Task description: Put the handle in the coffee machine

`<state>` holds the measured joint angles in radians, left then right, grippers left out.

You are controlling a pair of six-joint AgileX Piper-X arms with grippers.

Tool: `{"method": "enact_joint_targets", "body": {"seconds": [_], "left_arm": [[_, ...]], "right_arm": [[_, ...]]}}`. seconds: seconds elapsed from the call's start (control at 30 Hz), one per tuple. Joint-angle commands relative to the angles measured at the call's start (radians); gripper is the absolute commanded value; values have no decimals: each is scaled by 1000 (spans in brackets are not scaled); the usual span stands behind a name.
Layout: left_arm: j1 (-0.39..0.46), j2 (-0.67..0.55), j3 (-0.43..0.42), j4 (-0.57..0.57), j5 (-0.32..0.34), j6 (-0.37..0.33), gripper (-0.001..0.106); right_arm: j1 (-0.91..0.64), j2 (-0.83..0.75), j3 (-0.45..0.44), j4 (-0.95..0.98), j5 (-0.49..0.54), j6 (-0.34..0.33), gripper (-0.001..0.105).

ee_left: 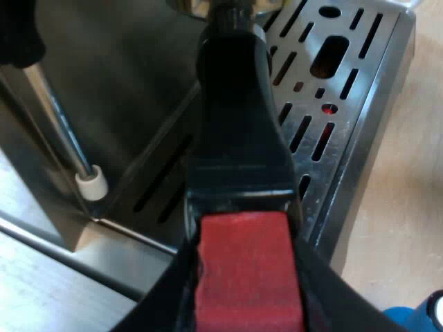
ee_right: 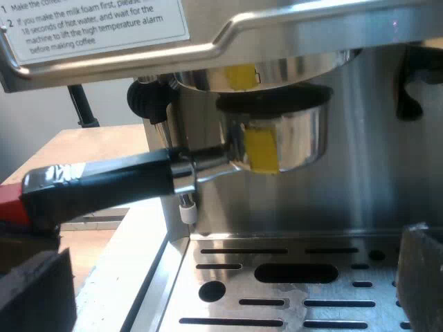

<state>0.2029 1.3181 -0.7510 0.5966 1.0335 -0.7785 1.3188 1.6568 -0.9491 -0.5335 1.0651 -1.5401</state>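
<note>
Left hand (ee_left: 246, 283) clamped the red end of the dark-handled metal holder (ee_right: 277, 138), its basket sitting up under the stainless-steel espresso machine (ee_right: 374, 180); right hand (ee_right: 235, 290) spread wide, holding nothing.

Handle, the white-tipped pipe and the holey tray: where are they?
handle (ee_left: 242, 270), left wrist view, on its red end.
steam pipe (ee_left: 92, 183), left wrist view, on its white tip.
drip tray (ee_right: 242, 284), right wrist view, on bare metal between slots.

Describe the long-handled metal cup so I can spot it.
Find the espresso machine, its front above the slotted drip tray. Under its head sits the metal holder. Unlike the thin white-tipped wand beside it, it has yellow tape and a dark, red-ended handle.
</note>
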Motion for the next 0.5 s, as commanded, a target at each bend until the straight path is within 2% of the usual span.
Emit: {"method": "enact_joint_targets", "body": {"seconds": [0.03,0.23,0.4,0.5], "left_arm": [[15,-14,-17,-24,85,-11,0],[14,-14,-17,-17,114,-11,0],[-22,-14,-17,-15,103,-8,0],[-23,-14,-17,-15,100,-8,0]], "right_arm": [[-4,0,-1,-8,7,-11,95],[-4,0,-1,-8,7,-11,95],[-4,0,-1,-8,9,-14,95],[-4,0,-1,-8,17,-52,95]]}}
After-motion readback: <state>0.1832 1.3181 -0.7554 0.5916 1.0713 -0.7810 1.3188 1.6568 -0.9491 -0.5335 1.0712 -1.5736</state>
